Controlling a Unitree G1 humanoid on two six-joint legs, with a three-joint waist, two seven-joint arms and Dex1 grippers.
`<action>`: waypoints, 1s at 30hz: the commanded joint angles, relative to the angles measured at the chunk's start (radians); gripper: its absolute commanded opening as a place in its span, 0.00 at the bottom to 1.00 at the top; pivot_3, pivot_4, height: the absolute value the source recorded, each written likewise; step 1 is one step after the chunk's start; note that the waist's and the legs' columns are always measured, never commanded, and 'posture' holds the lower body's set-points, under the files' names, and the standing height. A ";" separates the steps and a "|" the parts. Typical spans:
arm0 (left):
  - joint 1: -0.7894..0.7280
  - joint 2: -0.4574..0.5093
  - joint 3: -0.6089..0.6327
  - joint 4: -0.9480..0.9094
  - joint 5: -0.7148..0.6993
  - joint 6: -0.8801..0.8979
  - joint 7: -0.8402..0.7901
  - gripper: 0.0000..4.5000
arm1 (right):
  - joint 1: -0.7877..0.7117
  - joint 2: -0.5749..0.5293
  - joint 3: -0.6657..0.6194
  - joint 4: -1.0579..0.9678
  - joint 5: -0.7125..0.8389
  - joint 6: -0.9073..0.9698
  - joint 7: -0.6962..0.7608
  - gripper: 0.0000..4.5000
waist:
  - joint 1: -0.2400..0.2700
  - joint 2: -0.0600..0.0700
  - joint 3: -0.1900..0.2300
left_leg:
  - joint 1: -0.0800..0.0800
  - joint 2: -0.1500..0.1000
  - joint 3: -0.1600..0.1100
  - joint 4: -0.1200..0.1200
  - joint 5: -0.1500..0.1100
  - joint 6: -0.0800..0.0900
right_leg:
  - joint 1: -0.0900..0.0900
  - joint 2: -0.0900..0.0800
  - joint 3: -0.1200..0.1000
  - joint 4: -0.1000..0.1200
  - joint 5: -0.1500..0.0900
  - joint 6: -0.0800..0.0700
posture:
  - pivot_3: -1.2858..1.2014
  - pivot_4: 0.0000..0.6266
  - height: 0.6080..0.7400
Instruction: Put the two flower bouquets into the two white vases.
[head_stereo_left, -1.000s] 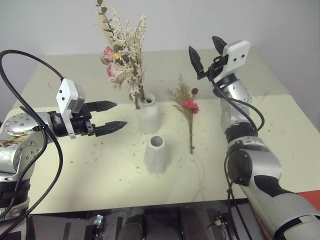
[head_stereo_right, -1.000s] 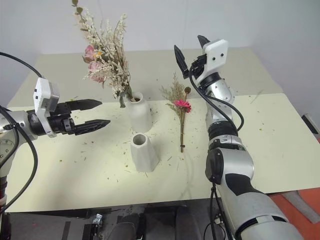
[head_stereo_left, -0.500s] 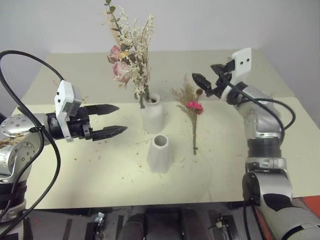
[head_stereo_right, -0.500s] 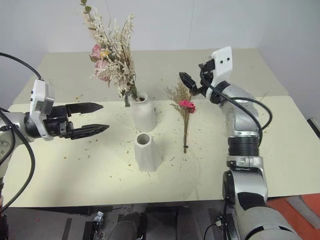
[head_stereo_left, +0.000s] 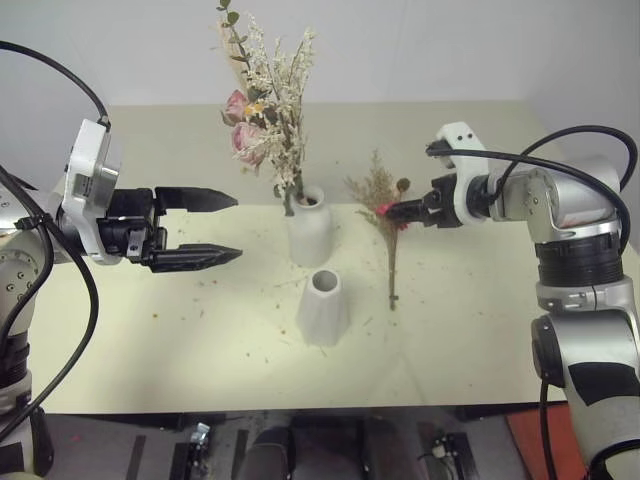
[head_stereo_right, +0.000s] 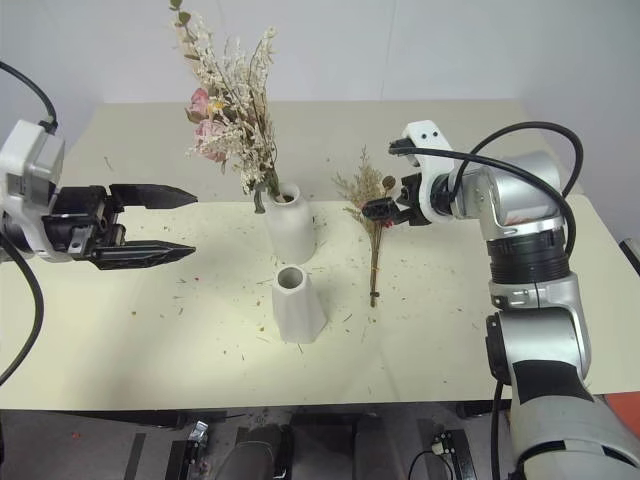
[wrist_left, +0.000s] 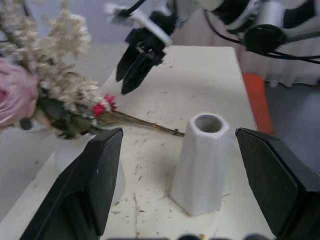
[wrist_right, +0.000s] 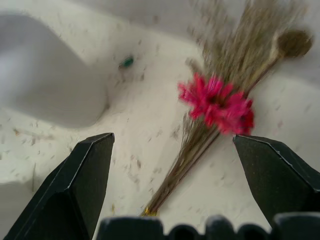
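**One bunch in, one still to lift**

The rose bunch (head_stereo_left: 262, 110) stands upright in the bottle vase (head_stereo_left: 309, 233) near the counter's (head_stereo_left: 150, 330) middle, so that half of the job looks done. The faceted vase (head_stereo_left: 323, 307) stands empty just in front of it, toward the near edge, its mouth up and free to take stems.

The daisy bunch (head_stereo_left: 385, 215) lies flat on the counter beside both vases, heads toward the far edge, stem end toward the near edge. The right gripper (head_stereo_left: 400, 211) hangs just over its pink flower with jaws spread wide and nothing between them, likely lining up for a pinch on the stems below the heads.

The left gripper (head_stereo_left: 205, 228) hovers off toward the left edge, well apart from the vases, jaws spread and empty, probably kept out of the right arm's way.
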 joint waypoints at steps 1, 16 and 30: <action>-0.029 0.026 -0.020 0.008 -0.003 -0.009 -0.065 0.87 | -0.047 0.006 0.052 0.064 -0.006 0.072 -0.025 1.00 | 0.000 0.000 0.000 | 0.000 0.000 0.000 0.000 0.000 0.000 | 0.000 0.000 0.000 0.000 0.000 0.000 | 0.52 0.24 1.00; -0.015 0.008 -0.021 -0.018 0.011 -0.017 -0.062 0.87 | -0.047 0.156 0.173 0.254 -0.106 -0.110 -0.146 0.88 | -0.007 0.000 0.000 | -0.001 0.000 0.000 0.000 0.000 0.000 | -0.001 0.001 0.000 0.002 0.000 0.000 | 0.52 0.24 1.00; 0.014 0.016 -0.007 -0.029 0.013 -0.021 -0.044 0.87 | -0.071 0.208 -0.027 0.423 -0.146 -0.243 -0.308 0.00 | -0.008 0.000 0.000 | 0.000 0.000 0.000 0.000 0.000 0.000 | 0.000 0.001 0.000 0.001 0.000 0.000 | 0.52 0.24 1.00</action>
